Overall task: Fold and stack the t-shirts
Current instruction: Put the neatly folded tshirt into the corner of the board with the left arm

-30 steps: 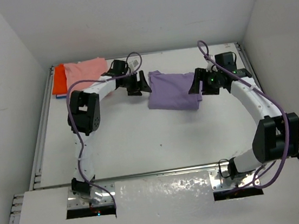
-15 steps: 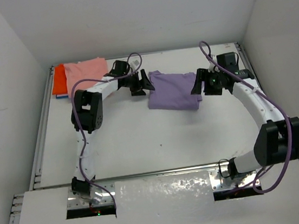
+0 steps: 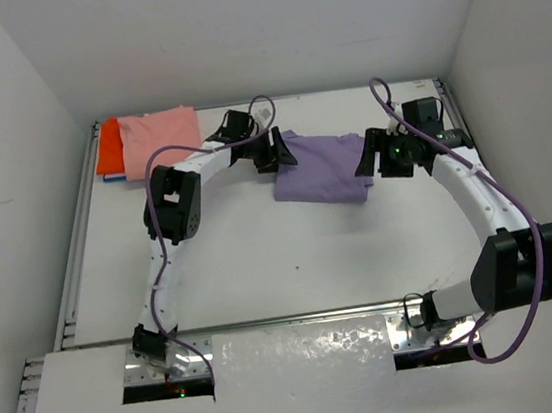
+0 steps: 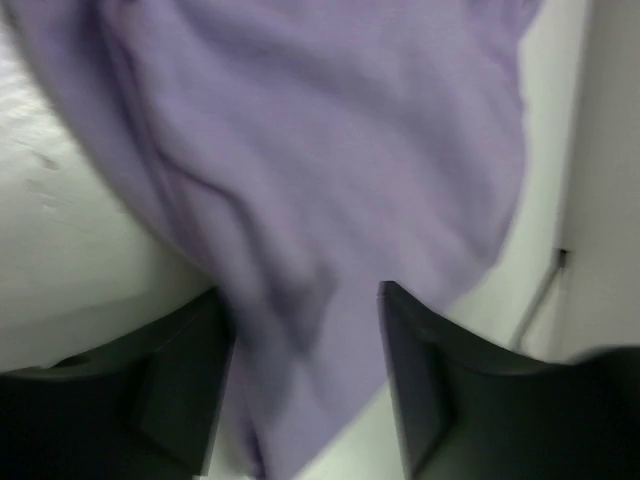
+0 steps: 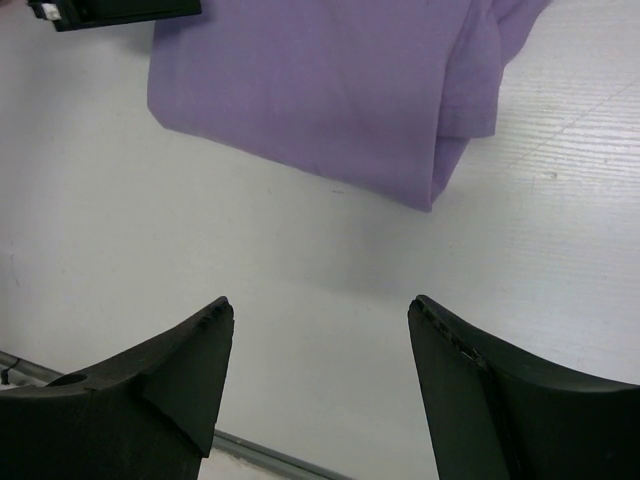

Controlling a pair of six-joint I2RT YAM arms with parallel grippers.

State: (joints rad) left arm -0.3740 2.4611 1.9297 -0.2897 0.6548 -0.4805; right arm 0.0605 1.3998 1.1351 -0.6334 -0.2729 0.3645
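Note:
A folded purple t-shirt (image 3: 322, 169) lies at the back middle of the table. It also shows in the left wrist view (image 4: 320, 170) and the right wrist view (image 5: 320, 90). My left gripper (image 3: 280, 151) is open, with its fingers (image 4: 180, 380) on either side of the shirt's left edge. My right gripper (image 3: 363, 159) is open and empty, just off the shirt's right edge. A folded pink t-shirt (image 3: 159, 138) lies on an orange one (image 3: 108, 147) at the back left.
White walls (image 3: 23, 117) enclose the table on three sides. A metal rail (image 3: 290, 318) runs along the near edge. Purple cables (image 3: 247, 137) loop over both arms.
My left gripper has moved right from beside the shirt until its fingers straddle the shirt's left edge. My right gripper has drawn slightly back and right.

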